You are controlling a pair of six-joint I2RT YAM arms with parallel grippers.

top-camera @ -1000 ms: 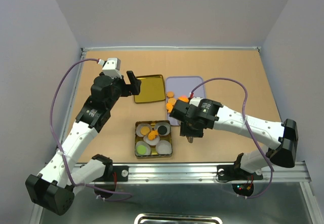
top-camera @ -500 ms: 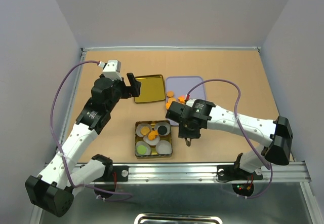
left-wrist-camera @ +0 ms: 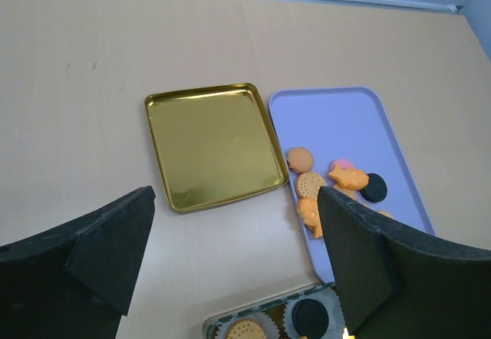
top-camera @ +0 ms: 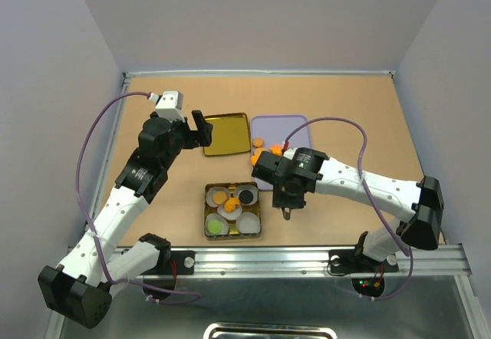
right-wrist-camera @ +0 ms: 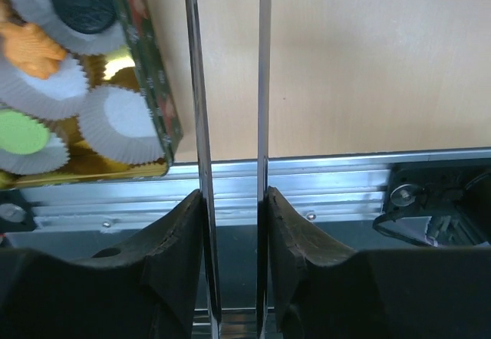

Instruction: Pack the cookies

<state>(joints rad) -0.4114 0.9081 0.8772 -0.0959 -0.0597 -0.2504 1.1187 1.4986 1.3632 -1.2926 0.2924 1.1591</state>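
Cookies (top-camera: 259, 152), mostly orange, lie at the near end of a lilac tray (top-camera: 295, 124); they also show in the left wrist view (left-wrist-camera: 330, 182). More cookies (top-camera: 228, 200) sit in white paper cups in a small tin (top-camera: 208, 215): a black one (right-wrist-camera: 83, 5), an orange one (right-wrist-camera: 31, 47) and a green one (right-wrist-camera: 19, 132). My right gripper (top-camera: 288, 195) is shut on metal tongs (right-wrist-camera: 201, 162), just right of the tin (right-wrist-camera: 157, 86); nothing shows between the tong blades. My left gripper (top-camera: 201, 127) is open and empty above the table by the gold lid (left-wrist-camera: 211, 143).
The gold lid (top-camera: 226, 133) lies flat left of the lilac tray (left-wrist-camera: 345, 120). An aluminium rail (top-camera: 307, 258) runs along the near edge, close below the tin and the tongs (top-camera: 286, 215). White walls enclose the table at the back and sides.
My right arm has shifted slightly, but the tongs have hardly moved beside the tin. The left arm has barely moved.
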